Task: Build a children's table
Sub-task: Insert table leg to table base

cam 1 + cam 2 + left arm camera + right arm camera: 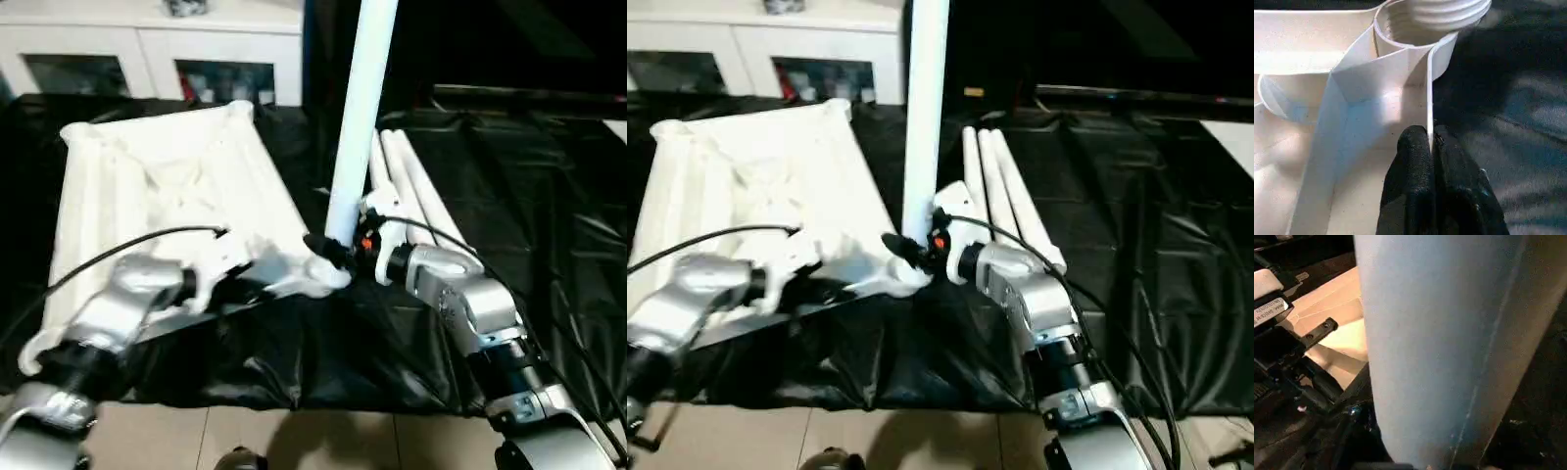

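The white tabletop point(167, 186) lies upside down on black cloth, its ribbed underside facing up. One white leg point(358, 117) stands upright in the near right corner socket point(1420, 24). My right gripper point(338, 250) is shut on this leg just above the socket, and the leg point(1449, 342) looms close in the right wrist view. My left gripper point(1431, 142) is shut on the tabletop's thin side wall a little short of that same corner, with one black finger point(1410, 166) on each face of the wall. Its forearm point(137, 294) reaches in from the near left.
Three more white legs point(411, 186) lie side by side on the black cloth point(549, 196), to the right of the upright one. A white cabinet with glass doors point(147, 49) stands behind the tabletop. Bare floor point(294, 441) runs along the cloth's near edge.
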Tool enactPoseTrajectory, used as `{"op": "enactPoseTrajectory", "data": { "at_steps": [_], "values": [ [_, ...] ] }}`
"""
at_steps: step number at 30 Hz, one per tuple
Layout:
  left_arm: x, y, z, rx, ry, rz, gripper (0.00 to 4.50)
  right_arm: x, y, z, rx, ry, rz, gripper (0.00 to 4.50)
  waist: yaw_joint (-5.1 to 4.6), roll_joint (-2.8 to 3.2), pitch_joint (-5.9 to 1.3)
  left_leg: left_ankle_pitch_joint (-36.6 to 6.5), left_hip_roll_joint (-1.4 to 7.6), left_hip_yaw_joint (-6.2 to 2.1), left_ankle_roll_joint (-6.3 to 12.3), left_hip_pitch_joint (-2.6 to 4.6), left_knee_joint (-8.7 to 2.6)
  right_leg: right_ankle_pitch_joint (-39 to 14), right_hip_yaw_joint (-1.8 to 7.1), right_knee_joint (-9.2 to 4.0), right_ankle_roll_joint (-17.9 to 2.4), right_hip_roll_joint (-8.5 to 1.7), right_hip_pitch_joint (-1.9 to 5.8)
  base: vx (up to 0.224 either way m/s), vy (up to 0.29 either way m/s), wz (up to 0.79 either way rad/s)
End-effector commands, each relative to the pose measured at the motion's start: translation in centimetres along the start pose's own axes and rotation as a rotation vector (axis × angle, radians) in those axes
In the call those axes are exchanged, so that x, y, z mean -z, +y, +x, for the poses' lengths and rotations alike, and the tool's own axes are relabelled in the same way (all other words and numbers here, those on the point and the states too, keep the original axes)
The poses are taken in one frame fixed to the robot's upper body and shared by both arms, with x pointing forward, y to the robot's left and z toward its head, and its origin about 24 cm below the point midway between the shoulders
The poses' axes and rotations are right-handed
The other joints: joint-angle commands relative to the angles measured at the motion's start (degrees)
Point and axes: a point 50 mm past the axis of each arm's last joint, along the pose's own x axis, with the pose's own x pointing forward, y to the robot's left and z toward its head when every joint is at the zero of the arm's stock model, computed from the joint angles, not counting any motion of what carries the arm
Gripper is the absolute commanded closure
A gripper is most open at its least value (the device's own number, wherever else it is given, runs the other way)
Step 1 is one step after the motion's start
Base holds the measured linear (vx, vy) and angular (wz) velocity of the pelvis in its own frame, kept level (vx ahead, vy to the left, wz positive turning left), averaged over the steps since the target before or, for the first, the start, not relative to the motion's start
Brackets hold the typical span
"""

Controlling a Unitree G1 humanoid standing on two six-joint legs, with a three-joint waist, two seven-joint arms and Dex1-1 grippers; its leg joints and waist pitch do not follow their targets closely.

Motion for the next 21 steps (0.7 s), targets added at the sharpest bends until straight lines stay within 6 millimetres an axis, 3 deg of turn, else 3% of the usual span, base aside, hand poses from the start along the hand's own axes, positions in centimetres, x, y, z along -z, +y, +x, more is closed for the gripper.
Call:
{"op": "enactPoseTrajectory", "data": {
  "at_steps": [1, 3, 5, 6, 13, 21],
  "values": [
    [-1.8, -0.4, 1.1, 0.053, -0.079, 0.042, 4.50, -0.2, -0.5, 0.0, 0.031, 0.006, -0.017, 2.59, 0.01, 0.10, -4.35, -10.3, 2.38, -0.63, -1.88, 2.04, -4.13, -3.1, 2.41, -4.10, -12.7, -4.67, 1.76, 0.000, 0.000, 0.00],
    [-2.0, -0.5, 1.6, 0.064, -0.084, 0.045, 4.50, -0.2, -0.9, 0.1, 0.048, 0.000, -0.009, 2.59, 0.34, 0.43, -4.39, -10.4, 2.43, -0.60, -1.98, 2.15, -4.05, -3.1, 2.46, -4.11, -12.7, -4.75, 1.66, 0.000, 0.000, 0.00],
    [-2.0, -0.6, 1.7, 0.068, -0.085, 0.045, 4.50, -0.2, -0.9, 0.2, 0.053, -0.003, -0.005, 2.59, 0.65, 0.22, -4.43, -10.5, 2.40, -0.55, -2.10, 2.14, -4.05, -2.7, 2.46, -4.10, -12.5, -4.72, 1.73, 0.000, 0.000, 0.00],
    [-2.0, -0.6, 1.9, 0.071, -0.084, 0.046, 4.50, -0.1, -1.1, 0.3, 0.059, -0.003, -0.005, 2.59, 0.69, 0.44, -4.46, -10.5, 2.41, -0.63, -2.18, 2.05, -4.08, -2.5, 2.42, -4.00, -12.5, -4.73, 1.80, 0.000, 0.000, 0.00],
    [-2.0, -0.5, 2.3, 0.061, -0.104, 0.038, 4.50, 0.6, -1.5, 0.7, 0.068, 0.023, -0.005, 2.59, 0.68, 0.04, -4.39, -11.6, 2.47, -0.63, -2.27, 2.06, -4.22, -4.4, 2.38, -4.25, -12.3, -4.85, 1.81, 0.000, 0.000, 0.00],
    [-1.8, -0.2, 1.9, 0.028, -0.156, 0.007, 4.50, 2.1, -2.1, 0.3, 0.091, 0.001, 0.077, 2.59, 0.64, 0.25, -4.41, -11.7, 2.50, -0.63, -1.63, 1.98, -4.17, -4.2, 2.35, -4.26, -12.7, -5.00, 1.75, 0.000, 0.000, 0.00]
  ]
}}
